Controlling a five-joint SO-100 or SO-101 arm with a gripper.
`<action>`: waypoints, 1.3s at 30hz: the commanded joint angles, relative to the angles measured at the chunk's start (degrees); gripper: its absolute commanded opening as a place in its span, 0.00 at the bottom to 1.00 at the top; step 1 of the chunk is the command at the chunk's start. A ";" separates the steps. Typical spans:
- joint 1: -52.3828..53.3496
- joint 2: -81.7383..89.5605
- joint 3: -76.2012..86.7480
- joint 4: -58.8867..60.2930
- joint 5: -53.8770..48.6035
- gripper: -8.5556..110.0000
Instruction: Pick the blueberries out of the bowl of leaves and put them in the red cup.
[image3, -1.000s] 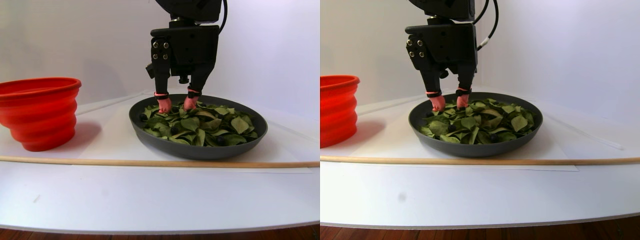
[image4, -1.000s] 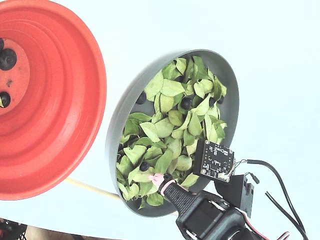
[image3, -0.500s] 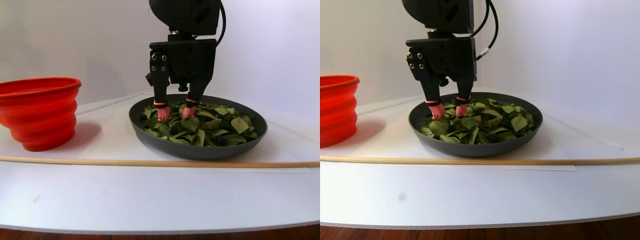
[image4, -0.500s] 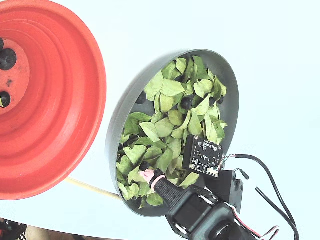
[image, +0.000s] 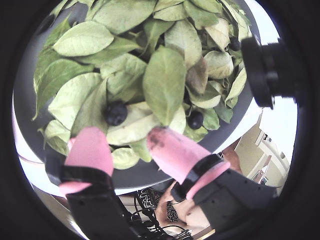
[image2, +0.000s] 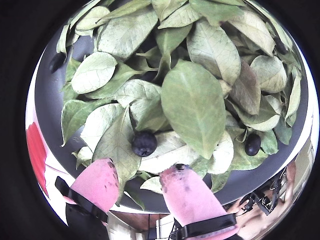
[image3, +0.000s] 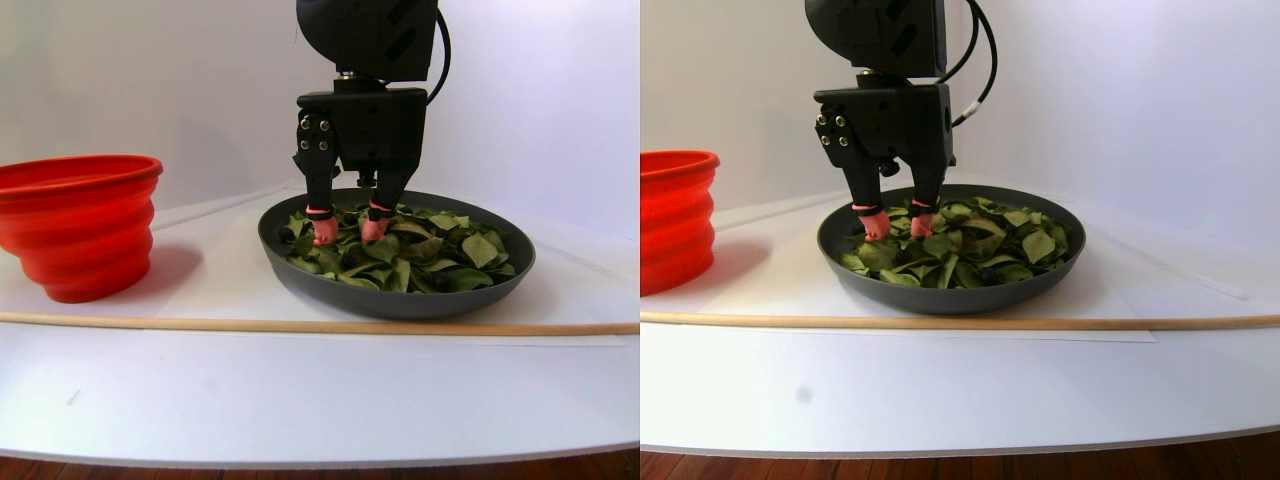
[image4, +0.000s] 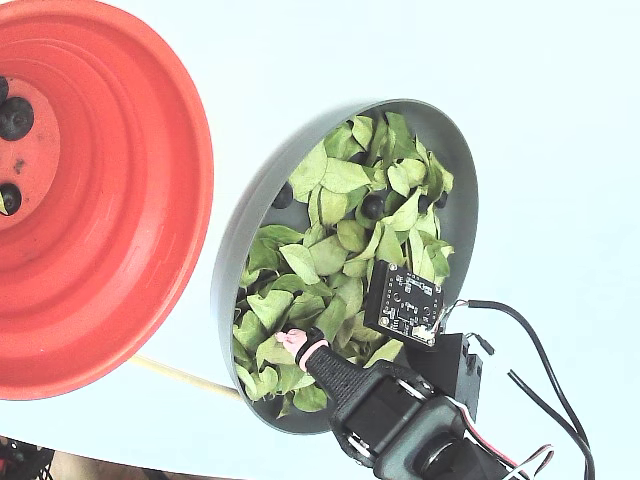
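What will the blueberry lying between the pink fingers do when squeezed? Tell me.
The blueberry is round and smooth, so it may roll or slip sideways. It rests on loose leaves, which probably give underneath. It looks soft; a hard pinch by the open gripper could bruise it.

A white table (image3: 300, 390) carries everything, its near edge curved, with dark wooden floor (image3: 300, 468) showing below it. A long thin wooden stick (image3: 200, 323) lies across the table from left to right. A plain pale wall (image3: 150, 80) stands behind.
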 joint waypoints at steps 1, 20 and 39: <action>0.18 0.00 -1.49 -1.23 0.35 0.20; 0.18 -2.37 -2.99 -2.72 2.29 0.20; 0.26 -4.75 -2.37 -4.66 2.37 0.20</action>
